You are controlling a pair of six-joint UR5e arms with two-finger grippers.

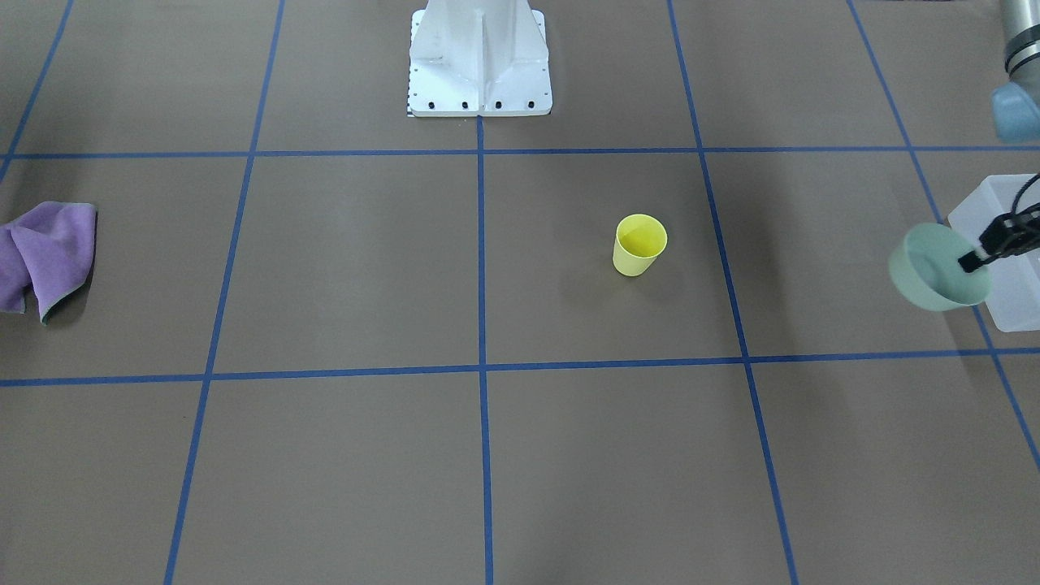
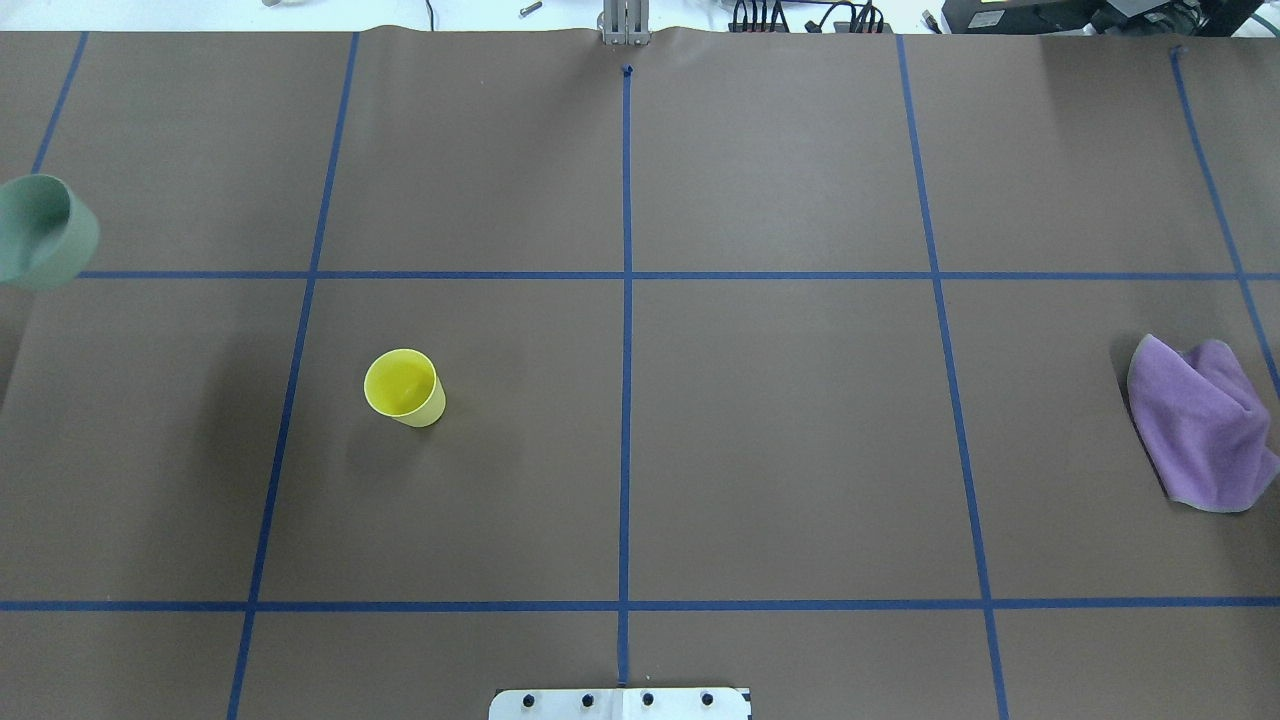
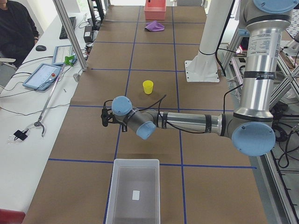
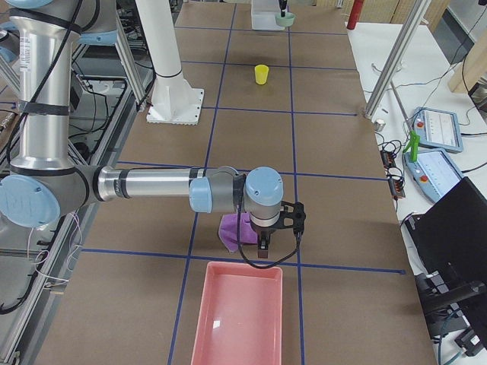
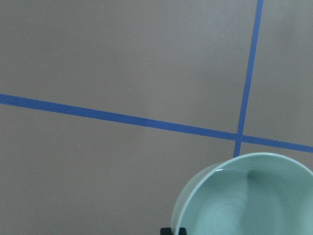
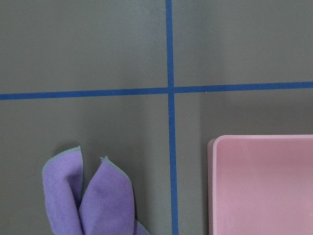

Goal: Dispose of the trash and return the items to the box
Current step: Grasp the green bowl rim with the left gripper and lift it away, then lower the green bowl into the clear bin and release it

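My left gripper is shut on the rim of the pale teal-green bowl and holds it tilted in the air beside the translucent white box. The bowl also shows at the left edge of the overhead view and in the left wrist view. The box holds only a small white scrap. A yellow cup stands upright on the table. My right gripper hangs over a purple cloth; it is open.
The purple cloth lies crumpled near the table's right end. A pink bin stands just beyond it. The robot's white base stands at the table's middle edge. Blue tape lines cross the brown table.
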